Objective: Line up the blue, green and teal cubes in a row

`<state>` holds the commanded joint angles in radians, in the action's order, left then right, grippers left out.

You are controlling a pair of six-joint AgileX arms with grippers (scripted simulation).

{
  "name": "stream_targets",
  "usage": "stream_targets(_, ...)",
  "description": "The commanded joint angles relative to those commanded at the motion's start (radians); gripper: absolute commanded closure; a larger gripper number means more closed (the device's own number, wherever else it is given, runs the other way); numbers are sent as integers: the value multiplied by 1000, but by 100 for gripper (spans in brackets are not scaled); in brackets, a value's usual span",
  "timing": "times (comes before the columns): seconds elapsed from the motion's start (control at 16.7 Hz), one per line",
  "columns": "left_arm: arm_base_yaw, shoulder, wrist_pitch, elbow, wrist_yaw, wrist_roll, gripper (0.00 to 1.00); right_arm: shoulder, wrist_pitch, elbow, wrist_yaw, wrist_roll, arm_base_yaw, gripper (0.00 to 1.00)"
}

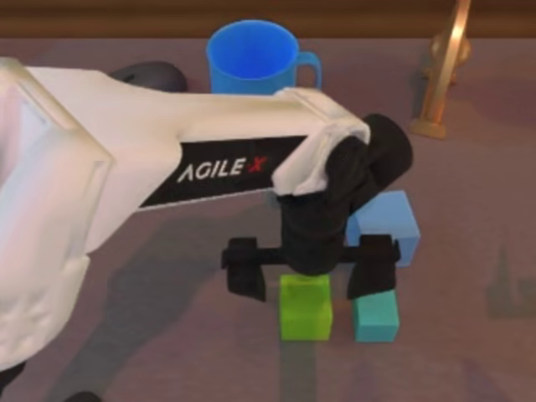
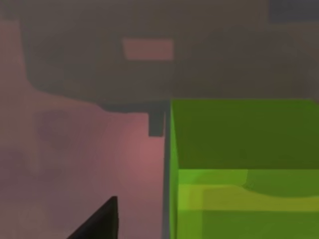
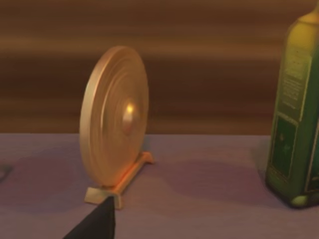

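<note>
Three cubes are seen on the worktop (image 1: 167, 352) in the top view, right of centre; the green cube (image 1: 306, 306) sits nearest the front edge, the teal cube (image 1: 375, 316) just beside it on the right with a narrow gap between them, not touching; the light blue cube (image 1: 387, 224) lies behind the teal one, partly hidden by the arm, so it stands off the line of the other two. The left arm (image 1: 167, 167) is stretched across from the left side; the left pincer (image 1: 310, 266) is held above the back edge of the green cube with its fingers spread wide apart, one finger (image 1: 245, 268) left of the green cube, the other above the teal cube's back edge; nothing is clamped. In the left wrist view the green cube (image 2: 244, 169) is seen close up, with one dark finger tip (image 2: 99, 224) off to its side and not touching it. One bright blue mug (image 1: 251, 57) stands at the back of the worktop, upright, handle to the right; nothing is seen inside it. A dark object (image 1: 151, 77) is partly hidden beside the mug. A golden disc on a stand (image 1: 445, 71) is placed at the back right; it is also seen in the right wrist view (image 3: 114, 119), upright, with a green bottle (image 3: 296, 114) well apart from it; its contents cannot be told. The right pincer's state cannot be told.
</note>
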<state>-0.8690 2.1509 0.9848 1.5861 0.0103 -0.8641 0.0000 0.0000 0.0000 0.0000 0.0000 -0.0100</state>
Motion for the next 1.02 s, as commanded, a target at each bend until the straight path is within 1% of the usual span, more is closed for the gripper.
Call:
stream_targets(0.24, 11, -48, 148, 89, 0, -2, 0, 0, 0, 0, 0, 0, 0, 0)
stream_targets(0.48, 13, -59, 165, 103, 0, -2, 0, 0, 0, 0, 0, 0, 0, 0)
stream_targets(0.6, 8, -56, 163, 101, 0, -2, 0, 0, 0, 0, 0, 0, 0, 0)
stream_targets(0.72, 23, -85, 143, 75, 2, 4, 0, 29, -21, 29, -2, 6, -11, 0)
stream_targets(0.84, 60, -155, 98, 11, 6, 15, 0, 98, -68, 98, -5, 21, -34, 0)
stream_targets(1.02, 149, -337, -4, -139, 12, 45, 0, 273, -178, 266, -5, 54, -81, 0)
